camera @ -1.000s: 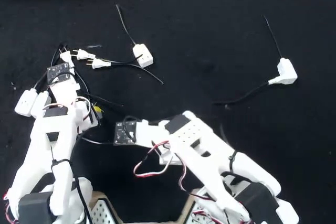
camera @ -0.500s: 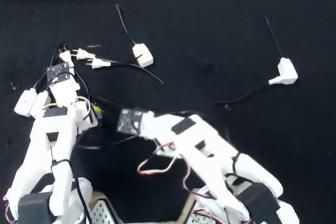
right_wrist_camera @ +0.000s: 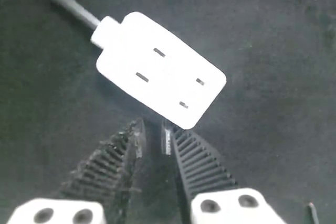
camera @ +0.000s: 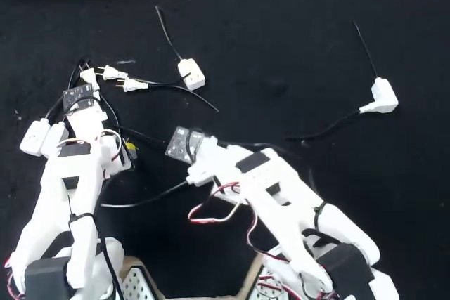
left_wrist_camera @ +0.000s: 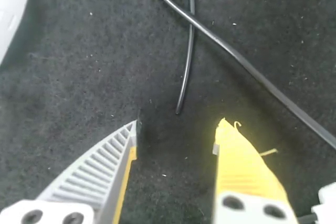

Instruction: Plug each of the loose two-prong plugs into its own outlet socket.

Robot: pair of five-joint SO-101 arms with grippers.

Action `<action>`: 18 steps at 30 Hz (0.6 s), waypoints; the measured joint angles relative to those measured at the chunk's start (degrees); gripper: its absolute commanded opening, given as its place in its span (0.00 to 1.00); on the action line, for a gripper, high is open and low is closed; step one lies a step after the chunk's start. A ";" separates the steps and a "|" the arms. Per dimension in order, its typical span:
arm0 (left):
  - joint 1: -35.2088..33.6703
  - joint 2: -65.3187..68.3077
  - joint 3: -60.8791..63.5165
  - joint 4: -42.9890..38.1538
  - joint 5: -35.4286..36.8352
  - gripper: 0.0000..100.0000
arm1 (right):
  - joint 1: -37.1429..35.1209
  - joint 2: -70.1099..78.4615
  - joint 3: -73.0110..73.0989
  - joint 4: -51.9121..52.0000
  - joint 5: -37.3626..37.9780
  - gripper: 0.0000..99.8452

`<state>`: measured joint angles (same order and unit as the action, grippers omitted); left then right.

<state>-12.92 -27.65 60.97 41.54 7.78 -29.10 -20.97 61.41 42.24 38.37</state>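
No text, number or sign can be read. A small black board (camera: 78, 96) on one arm's wrist and a second board (camera: 181, 144) on the other carry pale marks too small to make out. The white outlet (right_wrist_camera: 160, 72) shows its slots, with no lettering that can be read.

On my feed: at least 3 plugs (camera: 133, 85) sit far left on the table (camera: 281, 33), far socket (camera: 191, 74) just right of them, right socket (camera: 383, 96) way out right, left socket (camera: 34, 137) at the left edge, near socket (camera: 200, 173) centre.
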 measured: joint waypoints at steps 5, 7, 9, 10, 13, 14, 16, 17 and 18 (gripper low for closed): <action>-1.05 -0.26 -2.37 5.63 0.00 0.25 | 1.85 -6.24 -5.80 9.05 -7.30 0.07; -2.20 -1.58 -5.89 10.81 0.00 0.25 | 2.90 -10.02 -6.15 11.25 -10.46 0.07; -3.96 -3.43 -10.73 16.09 -2.20 0.25 | 4.04 -13.45 -6.15 11.25 -13.01 0.07; -5.10 -4.48 -13.45 18.73 -4.13 0.25 | 4.57 -14.95 -5.80 10.81 -14.24 0.07; -9.41 -6.77 -21.45 25.76 -9.85 0.25 | 6.24 -17.49 -3.43 6.95 -18.64 0.08; -11.08 -7.12 -24.09 27.25 -10.99 0.25 | 6.51 -17.49 -3.16 5.98 -20.22 0.08; -14.51 -7.21 -28.57 29.19 -12.84 0.25 | 7.03 -17.49 -3.16 5.01 -23.38 0.08; -15.82 -6.95 -30.24 29.71 -13.63 0.25 | 7.21 -17.49 -3.16 4.84 -24.70 0.08; -16.88 -6.24 -31.56 29.98 -14.42 0.25 | 7.30 -16.97 -3.16 4.66 -25.76 0.08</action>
<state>-29.80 -33.89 29.41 71.52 -6.64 -21.80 -37.93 58.24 46.90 12.62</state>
